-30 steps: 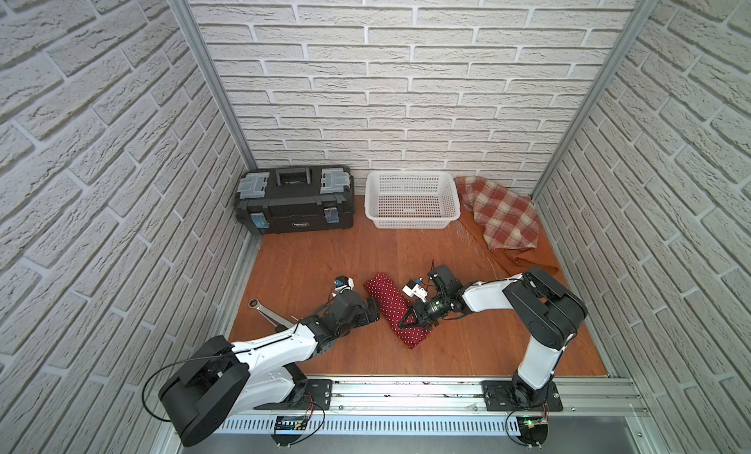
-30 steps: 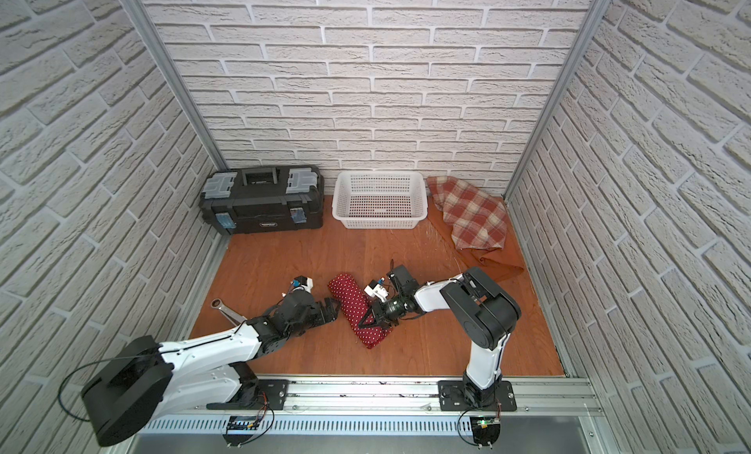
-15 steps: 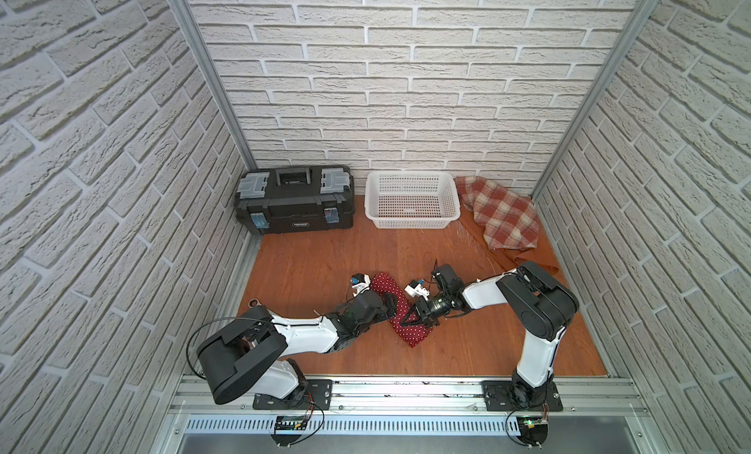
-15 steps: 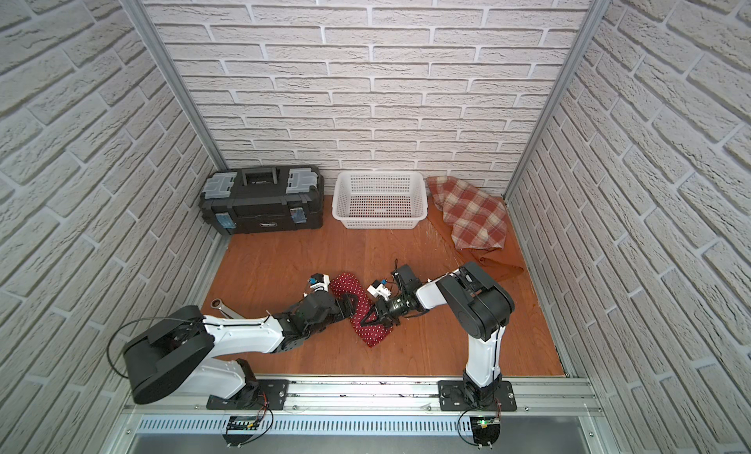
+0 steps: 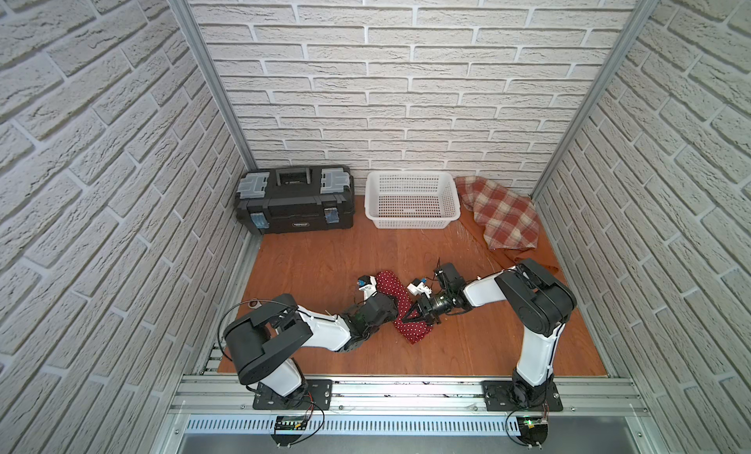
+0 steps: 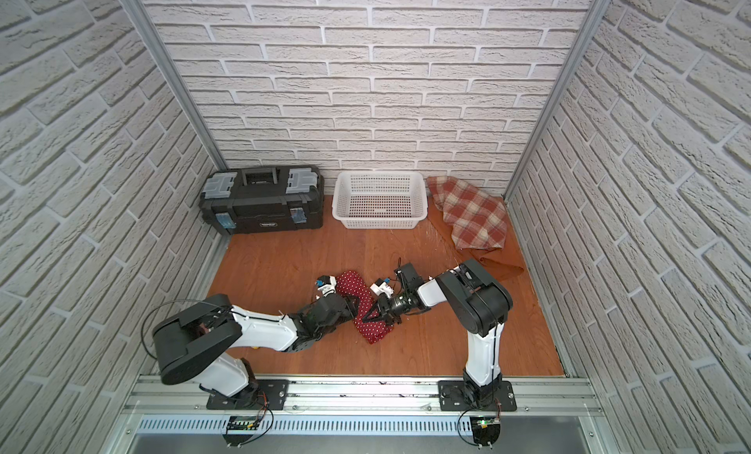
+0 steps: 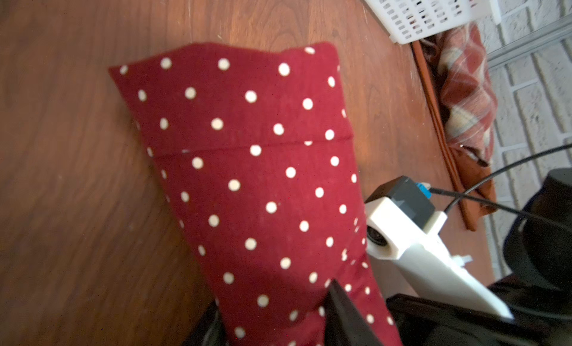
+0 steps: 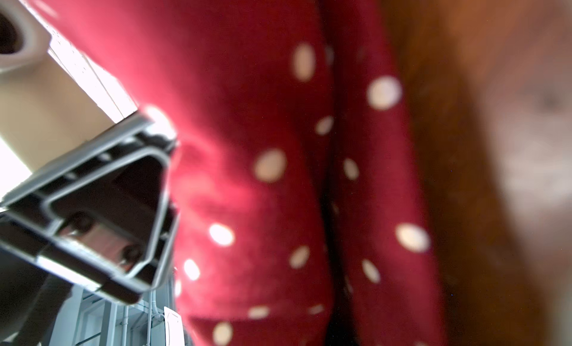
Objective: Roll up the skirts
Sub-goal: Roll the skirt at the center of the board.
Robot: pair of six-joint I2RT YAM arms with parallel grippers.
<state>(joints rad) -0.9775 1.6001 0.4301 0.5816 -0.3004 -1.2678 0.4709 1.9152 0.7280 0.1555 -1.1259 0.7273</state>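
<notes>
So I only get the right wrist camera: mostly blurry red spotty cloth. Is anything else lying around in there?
Observer: Yes, a plaid skirt lies in the far corner, beside a white basket.
Operator: Just those two skirts?
Observer: No, a rust-orange skirt peeks out beneath the plaid one.
Operator: And the other arm?
Observer: The left gripper is at the polka-dot skirt too, from the opposite side.
</notes>
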